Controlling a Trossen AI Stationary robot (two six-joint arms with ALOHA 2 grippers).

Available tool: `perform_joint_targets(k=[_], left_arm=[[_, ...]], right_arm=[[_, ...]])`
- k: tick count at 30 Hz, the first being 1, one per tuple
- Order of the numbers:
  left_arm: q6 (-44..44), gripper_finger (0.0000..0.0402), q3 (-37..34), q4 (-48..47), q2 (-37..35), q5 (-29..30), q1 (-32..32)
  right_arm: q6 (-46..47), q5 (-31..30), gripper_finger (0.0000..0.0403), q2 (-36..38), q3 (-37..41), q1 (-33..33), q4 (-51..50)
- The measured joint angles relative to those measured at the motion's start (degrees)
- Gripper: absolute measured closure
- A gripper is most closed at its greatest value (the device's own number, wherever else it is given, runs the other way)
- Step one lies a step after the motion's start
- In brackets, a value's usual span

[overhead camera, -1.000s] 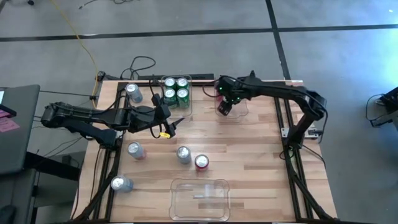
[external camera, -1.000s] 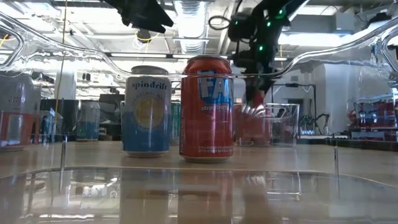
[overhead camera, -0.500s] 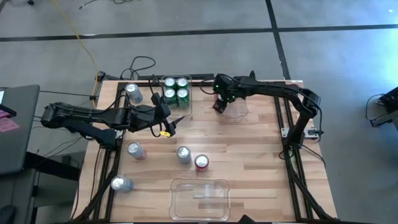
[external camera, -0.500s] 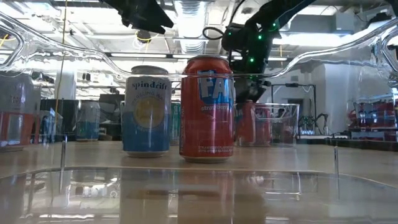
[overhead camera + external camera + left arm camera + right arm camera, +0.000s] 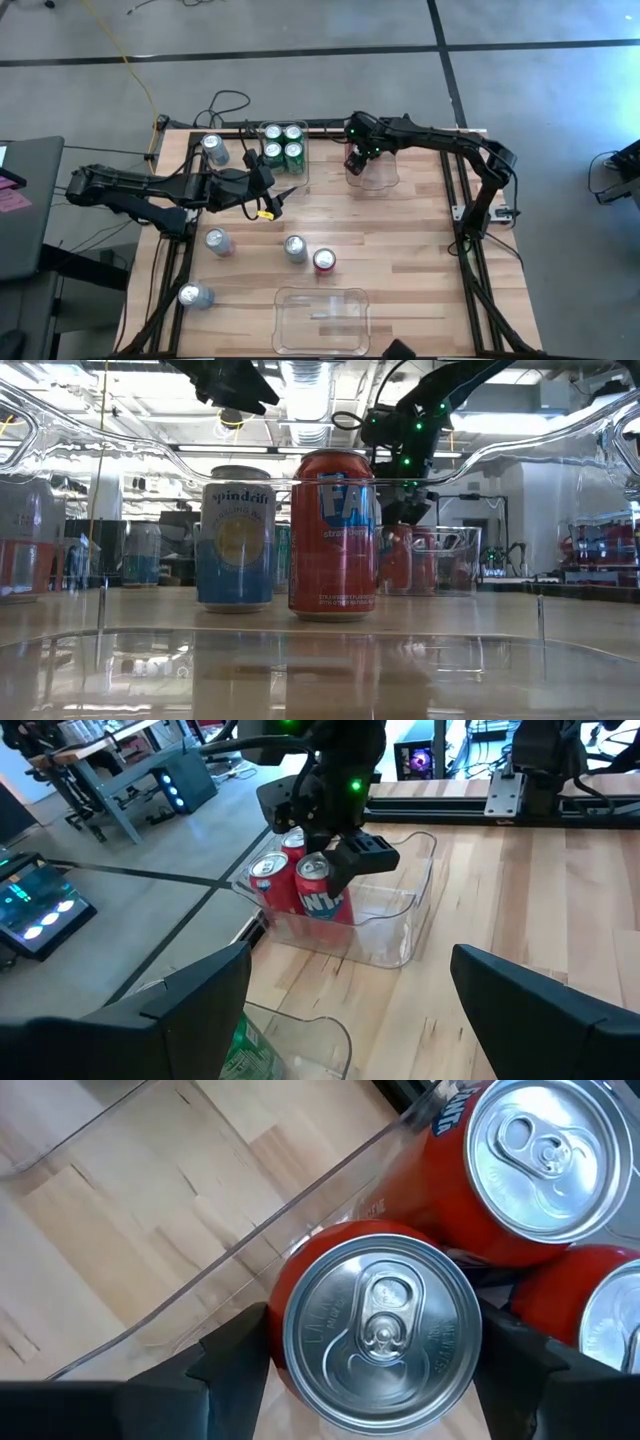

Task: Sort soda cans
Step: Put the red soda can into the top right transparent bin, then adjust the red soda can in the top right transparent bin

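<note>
Inside the clear plastic bin, the upright red aluminium soda can stands directly below the right end effector, fingers spread astride it; the left end effector waits apart, nearer the tabletop's middle.

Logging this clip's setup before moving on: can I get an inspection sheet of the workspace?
Surface: wooden table.
Job's things: four green cans in a clear bin; three red cans seen in a second bin; one loose red can and four silver cans on the boards.
Clutter: third bin, empty.
Grippers: left gripper jaws open, empty; right gripper down over a red can in the second bin.
Cables: black loops at the table edge; yellow cable on the floor.
Surroundings: dark desk beside the table.
</note>
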State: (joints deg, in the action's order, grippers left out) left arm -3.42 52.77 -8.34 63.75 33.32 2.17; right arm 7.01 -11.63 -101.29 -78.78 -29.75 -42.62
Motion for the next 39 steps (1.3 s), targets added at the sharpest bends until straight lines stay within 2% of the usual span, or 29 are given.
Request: perform_joint_targets(k=[10, 15, 23, 32, 39], left_arm=[[0.0, 0.0063, 0.0, 0.0, 0.0, 0.0, 0.0], [0.2, 0.0063, 0.0, 0.0, 0.0, 0.0, 0.0], [0.2, 0.0063, 0.0, 0.0, 0.0, 0.0, 0.0], [0.7, 0.0063, 0.0, -0.4, 0.0, 0.0, 0.0], [1.1, 0.0063, 0.0, -0.4, 0.0, 0.0, 0.1]], right_arm=[[-1.1, 0.9, 0.0041, 0.1, 0.1, 1.3, 1.8], [-1.5, 1.0, 0.0023, 0.1, 0.1, 1.8, 1.7], [-1.2, 0.8, 0.0022, 2.8, 0.1, 2.3, 1.1], [0.0, -5.6, 0.0023, 13.1, 0.0, 2.4, -4.7], [3.6, -6.3, 0.0066, 15.9, 4.5, -1.8, -8.6]])
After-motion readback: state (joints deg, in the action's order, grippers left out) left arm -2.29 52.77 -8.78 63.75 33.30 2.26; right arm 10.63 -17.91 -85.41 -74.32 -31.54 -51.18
